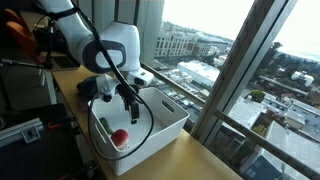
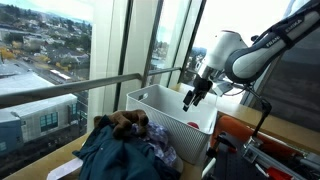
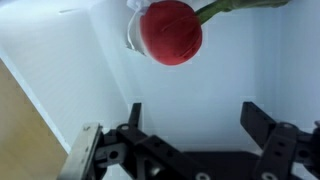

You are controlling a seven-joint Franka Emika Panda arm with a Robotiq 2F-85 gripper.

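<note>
Right now you look to be in the approach: your claw [image 3: 193, 120] hangs inside the mouth of the white bin [image 1: 152, 146], jaws spread wide and gripping nothing, with both fingers [image 3: 255, 118] well apart from the red ball-shaped thing [image 3: 170, 30]. That red thing lies on the bin's floor near one wall, a green stem [image 3: 236, 8] running off it and a small pale piece just beside it that you can't make out. Nothing else shows in the bin. To take it, I'd judge you need to carry the claw forward until the red thing sits between the fingers, then lower and close, minding the near wall. In an exterior view, a heap of clothes [image 2: 130, 146] lies on the desk [image 1: 195, 160] outside the bin.
</note>
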